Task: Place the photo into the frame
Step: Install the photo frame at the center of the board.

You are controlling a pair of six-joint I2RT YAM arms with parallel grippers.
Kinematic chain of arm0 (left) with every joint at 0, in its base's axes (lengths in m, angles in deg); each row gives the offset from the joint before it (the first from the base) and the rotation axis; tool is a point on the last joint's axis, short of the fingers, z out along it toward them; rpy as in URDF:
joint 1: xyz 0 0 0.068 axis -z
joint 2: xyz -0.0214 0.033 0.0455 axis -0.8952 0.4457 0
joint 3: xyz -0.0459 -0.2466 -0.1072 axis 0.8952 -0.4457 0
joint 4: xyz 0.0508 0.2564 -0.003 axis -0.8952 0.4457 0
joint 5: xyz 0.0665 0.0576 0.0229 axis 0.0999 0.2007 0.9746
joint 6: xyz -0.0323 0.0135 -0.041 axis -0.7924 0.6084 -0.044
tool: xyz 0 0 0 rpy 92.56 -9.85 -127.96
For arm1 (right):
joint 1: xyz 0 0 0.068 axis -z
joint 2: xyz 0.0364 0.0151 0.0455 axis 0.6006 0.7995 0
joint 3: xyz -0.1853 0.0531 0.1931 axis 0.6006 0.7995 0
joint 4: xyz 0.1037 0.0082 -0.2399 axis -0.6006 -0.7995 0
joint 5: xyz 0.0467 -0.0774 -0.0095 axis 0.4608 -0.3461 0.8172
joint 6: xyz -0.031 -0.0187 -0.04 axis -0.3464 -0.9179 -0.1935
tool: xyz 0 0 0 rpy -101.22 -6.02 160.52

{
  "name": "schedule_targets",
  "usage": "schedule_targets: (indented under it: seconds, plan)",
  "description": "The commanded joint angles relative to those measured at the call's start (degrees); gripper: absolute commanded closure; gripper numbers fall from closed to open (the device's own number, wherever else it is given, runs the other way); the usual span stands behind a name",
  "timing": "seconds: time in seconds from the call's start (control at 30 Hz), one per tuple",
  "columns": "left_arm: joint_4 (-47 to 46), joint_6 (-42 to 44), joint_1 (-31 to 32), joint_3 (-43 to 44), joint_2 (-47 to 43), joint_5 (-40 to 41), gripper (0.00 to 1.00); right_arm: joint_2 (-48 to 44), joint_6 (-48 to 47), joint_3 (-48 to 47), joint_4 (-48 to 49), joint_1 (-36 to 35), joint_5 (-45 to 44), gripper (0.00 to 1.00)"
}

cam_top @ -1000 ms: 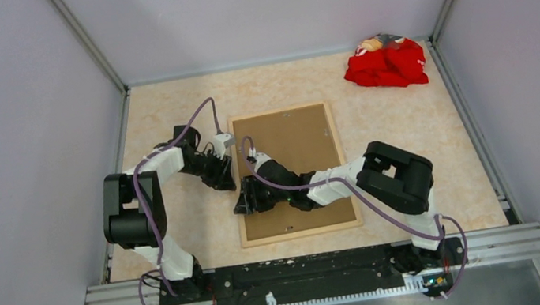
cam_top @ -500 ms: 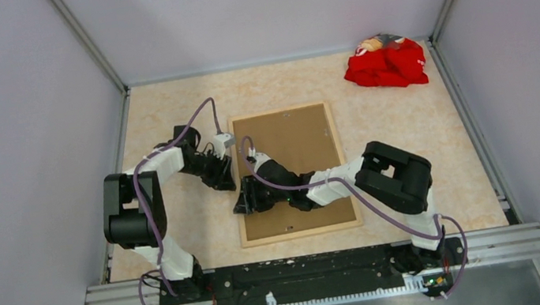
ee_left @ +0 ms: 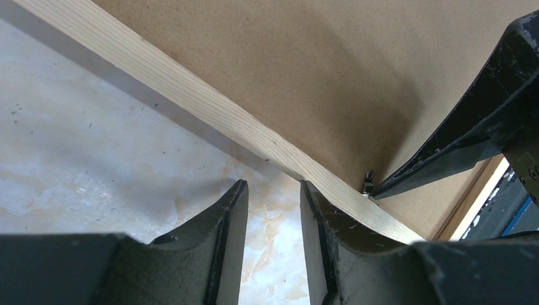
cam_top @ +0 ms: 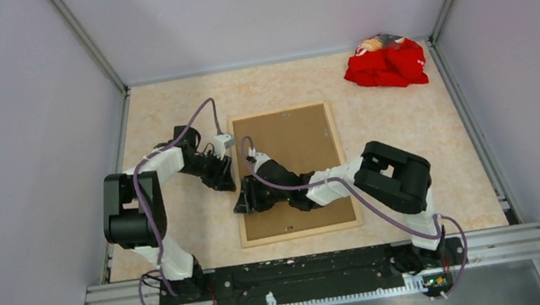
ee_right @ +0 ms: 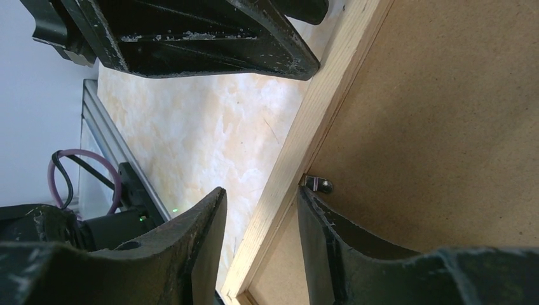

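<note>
The frame [cam_top: 341,158], thin light wood, lies face down mid-table with the brown backing board [cam_top: 289,142] in it. The photo is hidden. My left gripper [cam_top: 228,181] sits low at the frame's left rail [ee_left: 191,95], jaws slightly apart with only table between them [ee_left: 273,185]; its right finger is against the rail. My right gripper [cam_top: 246,201] is open and straddles the same rail [ee_right: 330,82], its inner finger on the backing board [ee_right: 445,127] beside a small metal tab [ee_right: 318,184]. The tab also shows in the left wrist view [ee_left: 368,181].
A red crumpled cloth [cam_top: 386,63] lies at the back right corner. Grey walls close in the marbled table on three sides. A metal rail [cam_top: 307,268] runs along the near edge by the arm bases.
</note>
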Motion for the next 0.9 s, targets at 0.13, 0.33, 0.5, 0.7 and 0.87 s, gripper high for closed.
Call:
schedule_targets:
  seconds: [0.13, 0.33, 0.5, 0.7, 0.87]
  plan:
    - [1.08, 1.27, -0.05, 1.8, 0.35, -1.07, 0.58, 1.33, -2.96, -0.82, 1.28, 0.98, -3.8, 0.56]
    - [1.77, 1.22, -0.05, 2.42, -0.02, -0.97, 0.58, -4.45, -4.03, 3.87, 9.13, 0.97, -2.23, 0.56]
    - [2.83, 0.51, -1.1, 4.1, 0.19, -2.29, 0.59, -10.93, -5.06, 7.78, 12.54, 0.92, -1.63, 0.56]
    - [3.32, -0.03, -1.98, 5.71, 1.02, -3.71, 0.6, -11.52, -3.9, 10.9, 12.89, 0.43, -1.67, 0.56]
    - [2.16, -2.12, -2.07, 6.93, 2.28, -4.0, 0.61, -10.98, -4.44, 9.89, 11.85, 1.48, -3.76, 0.55]
